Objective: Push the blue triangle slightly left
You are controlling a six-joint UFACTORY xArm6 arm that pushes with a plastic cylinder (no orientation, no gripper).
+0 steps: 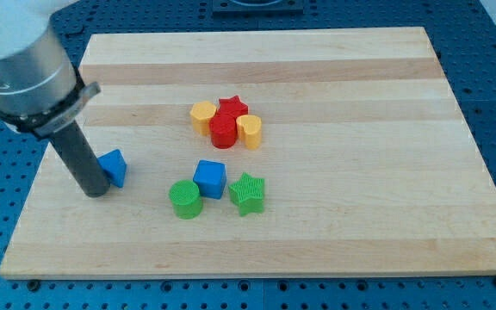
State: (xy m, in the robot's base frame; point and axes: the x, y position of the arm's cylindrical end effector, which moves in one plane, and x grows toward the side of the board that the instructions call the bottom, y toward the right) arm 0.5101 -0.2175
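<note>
The blue triangle (pixel 114 166) lies on the wooden board (pixel 317 224) at the view's left. My tip (pixel 95 193) rests on the board just left of and slightly below the blue triangle, touching or nearly touching its left side. The dark rod partly hides that side of the block.
A blue cube (pixel 210 179), a green cylinder (pixel 184 199) and a green star (pixel 248 193) cluster near the board's middle. Above them sit a yellow hexagon (pixel 202 115), a red star (pixel 232 108), a red cylinder (pixel 224 132) and a yellow heart-like block (pixel 250 130).
</note>
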